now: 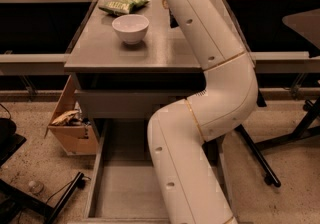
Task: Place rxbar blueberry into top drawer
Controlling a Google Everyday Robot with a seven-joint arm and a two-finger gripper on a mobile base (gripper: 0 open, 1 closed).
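Note:
A lower drawer [98, 168] is pulled open below the cabinet, with a bare grey floor and low grey walls. My white arm [200, 118] rises across its right half, bends, and runs up over the countertop [100, 53] to the picture's top edge. My gripper is over the counter, mostly hidden behind the arm. A small dark patch [173, 19] shows on the counter against the arm's left side. I cannot tell whether it is the rxbar blueberry. No bar lies in the visible part of the drawer.
A white bowl [130, 28] and a green crinkled snack bag [123, 5] sit on the counter's far left. A plain grey drawer front [130, 104] is above the open drawer. A tan cardboard box [72, 125] stands left of the cabinet. Chair legs [257, 160] are at the right.

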